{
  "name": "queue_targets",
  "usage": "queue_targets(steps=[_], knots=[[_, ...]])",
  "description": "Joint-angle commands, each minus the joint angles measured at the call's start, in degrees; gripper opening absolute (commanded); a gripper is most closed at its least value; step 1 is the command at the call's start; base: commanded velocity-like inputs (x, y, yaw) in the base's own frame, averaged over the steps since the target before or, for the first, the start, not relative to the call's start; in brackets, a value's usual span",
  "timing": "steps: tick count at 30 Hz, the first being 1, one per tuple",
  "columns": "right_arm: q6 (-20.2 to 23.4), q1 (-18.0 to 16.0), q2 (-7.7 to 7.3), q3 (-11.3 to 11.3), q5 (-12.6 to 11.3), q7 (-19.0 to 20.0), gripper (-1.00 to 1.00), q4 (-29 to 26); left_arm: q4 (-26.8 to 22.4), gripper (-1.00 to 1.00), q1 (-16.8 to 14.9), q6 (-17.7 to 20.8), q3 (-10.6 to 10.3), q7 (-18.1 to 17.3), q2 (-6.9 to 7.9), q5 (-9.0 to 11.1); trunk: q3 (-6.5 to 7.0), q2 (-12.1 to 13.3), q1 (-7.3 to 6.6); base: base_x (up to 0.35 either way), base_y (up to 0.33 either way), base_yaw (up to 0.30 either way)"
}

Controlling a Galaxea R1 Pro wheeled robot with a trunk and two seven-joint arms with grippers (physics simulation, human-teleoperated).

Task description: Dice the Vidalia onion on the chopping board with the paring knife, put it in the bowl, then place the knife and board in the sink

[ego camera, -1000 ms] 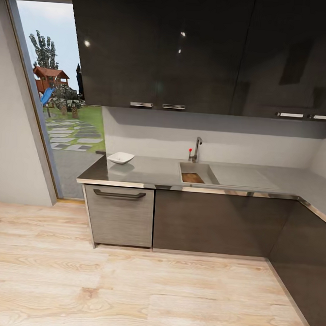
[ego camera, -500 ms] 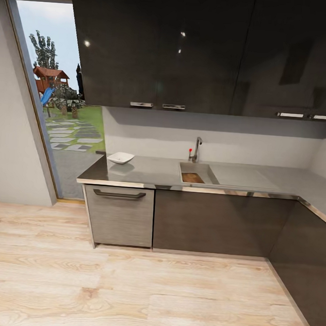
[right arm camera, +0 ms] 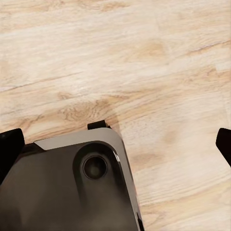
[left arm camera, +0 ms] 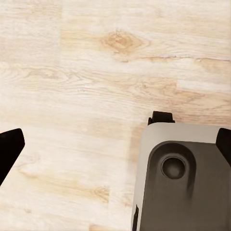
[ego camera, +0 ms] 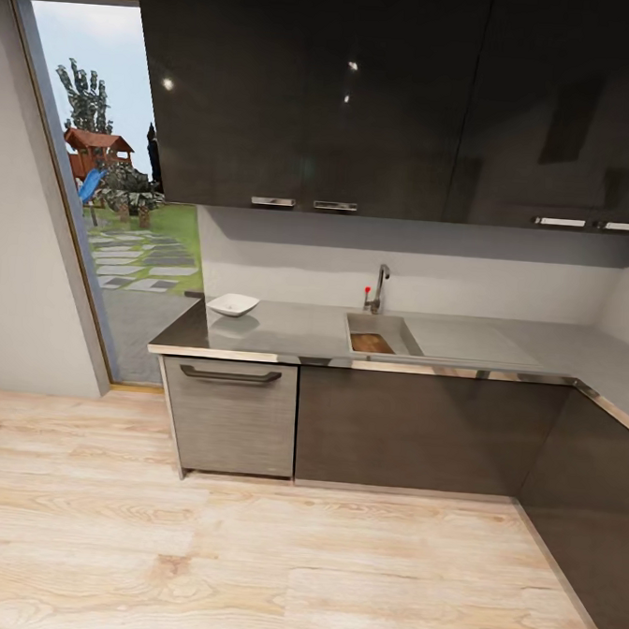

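Observation:
Across the room, the grey countertop (ego camera: 294, 332) carries the white bowl (ego camera: 233, 304) near its left end. Right of it is the sink (ego camera: 395, 326) with its chrome tap (ego camera: 380, 289) and flat drainboard. The brown chopping board (ego camera: 372, 343) lies inside the basin. The Vidalia onion, diced onion and paring knife are hidden from this distance. My left gripper (left arm camera: 115, 147) and right gripper (right arm camera: 117, 143) hang open over the wooden floor, holding nothing.
Wide light wood floor (ego camera: 241, 553) lies between me and the cabinets. A tall glass door (ego camera: 107, 197) stands at the left. The counter turns a corner at the right (ego camera: 619, 392). Dark upper cabinets (ego camera: 367, 93) hang above. My base (left arm camera: 183, 183) shows under the grippers.

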Motion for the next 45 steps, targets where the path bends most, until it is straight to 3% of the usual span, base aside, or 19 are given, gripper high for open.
queue_targets(steps=[1, 45], knots=[[-0.16, -0.04, 0.00, 0.13, -0.20, -0.08, 1.00, 0.03, 0.23, 1.00, -0.10, -0.38, -0.49, 0.01, -0.03, 0.46, -0.08, -0.07, 0.01, 0.000, 0.000, 0.000], [-0.16, -0.04, 0.00, 0.08, -0.20, -0.08, 1.00, 0.03, 0.23, 1.00, -0.10, -0.38, -0.49, 0.01, -0.03, 0.49, -0.08, -0.07, 0.01, 0.000, 0.000, 0.000]])
